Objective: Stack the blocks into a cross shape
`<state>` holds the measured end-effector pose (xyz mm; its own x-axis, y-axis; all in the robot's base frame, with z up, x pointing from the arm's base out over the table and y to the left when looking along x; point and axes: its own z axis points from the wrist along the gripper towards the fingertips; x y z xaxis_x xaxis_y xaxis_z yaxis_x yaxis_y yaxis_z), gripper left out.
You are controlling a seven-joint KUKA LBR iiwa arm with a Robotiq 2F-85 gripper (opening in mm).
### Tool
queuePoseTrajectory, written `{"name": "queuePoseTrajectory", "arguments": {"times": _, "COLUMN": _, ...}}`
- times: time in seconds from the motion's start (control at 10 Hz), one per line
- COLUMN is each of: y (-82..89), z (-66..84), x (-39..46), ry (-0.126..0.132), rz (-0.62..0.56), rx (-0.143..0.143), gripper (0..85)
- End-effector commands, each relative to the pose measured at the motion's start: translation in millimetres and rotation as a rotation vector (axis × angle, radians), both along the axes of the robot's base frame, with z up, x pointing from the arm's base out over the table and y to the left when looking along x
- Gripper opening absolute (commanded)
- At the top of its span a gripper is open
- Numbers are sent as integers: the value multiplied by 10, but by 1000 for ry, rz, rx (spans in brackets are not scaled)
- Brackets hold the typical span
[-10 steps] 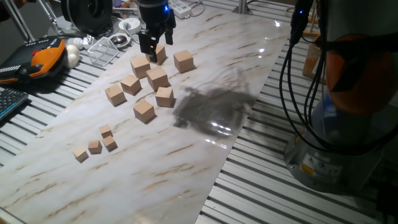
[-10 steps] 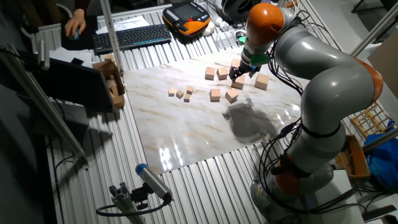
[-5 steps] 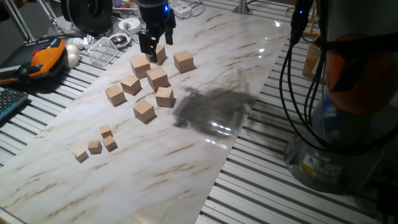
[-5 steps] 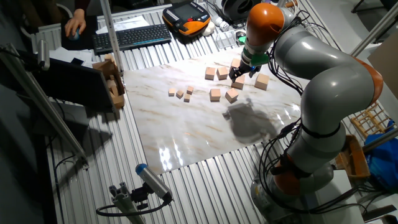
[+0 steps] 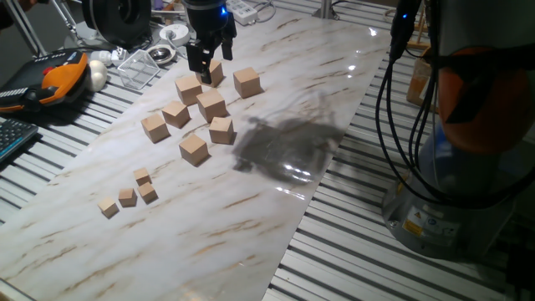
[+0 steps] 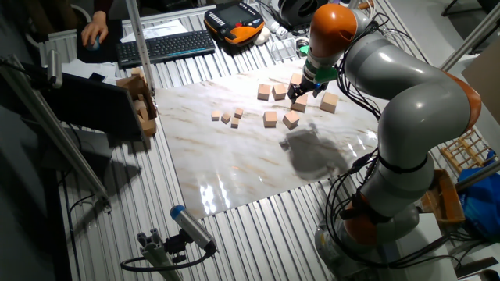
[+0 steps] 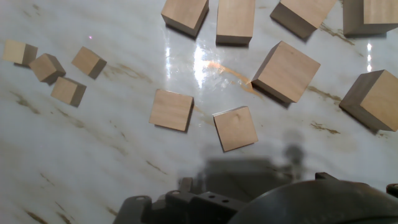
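Eight tan wooden blocks lie scattered singly on the marble sheet point(image 5: 276, 201), none on top of another. One of the nearer blocks sits well below my gripper point(image 5: 210, 63), with others nearby point(image 5: 247, 82) point(image 5: 188, 88) point(image 5: 211, 106) and the nearest one point(image 5: 194, 149) toward the front. My gripper hovers over the near edge of the cluster point(image 6: 307, 87), its dark fingers spread apart and holding nothing. From the hand view I see the blocks from above, two of them centred point(image 7: 171, 110) point(image 7: 235, 128). My fingers show along the bottom edge there.
Several much smaller cubes point(image 5: 134, 192) point(image 7: 56, 71) lie apart at the near left. An orange teach pendant point(image 5: 58, 75), a clear plastic tray point(image 5: 138, 67) and a keyboard point(image 6: 164, 47) sit beyond the sheet. Cables point(image 5: 393, 92) and the arm's base point(image 5: 451, 209) stand to the right.
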<state>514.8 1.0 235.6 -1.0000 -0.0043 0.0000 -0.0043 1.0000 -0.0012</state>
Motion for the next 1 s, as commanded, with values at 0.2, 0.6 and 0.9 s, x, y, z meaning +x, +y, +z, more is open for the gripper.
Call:
{"name": "queuePoseTrajectory", "arguments": {"times": 0.2, "y": 2, "z": 32, "x": -5, "ry": 55, "rz": 130, "rx": -54, "gripper": 0}}
{"name": "queuePoseTrajectory", "arguments": {"times": 0.6, "y": -2, "z": 14, "x": 6, "ry": 51, "rz": 130, "rx": -53, "gripper": 0}}
{"name": "queuePoseTrajectory", "arguments": {"times": 0.9, "y": -2, "z": 1, "x": 21, "ry": 54, "rz": 119, "rx": -31, "gripper": 0}}
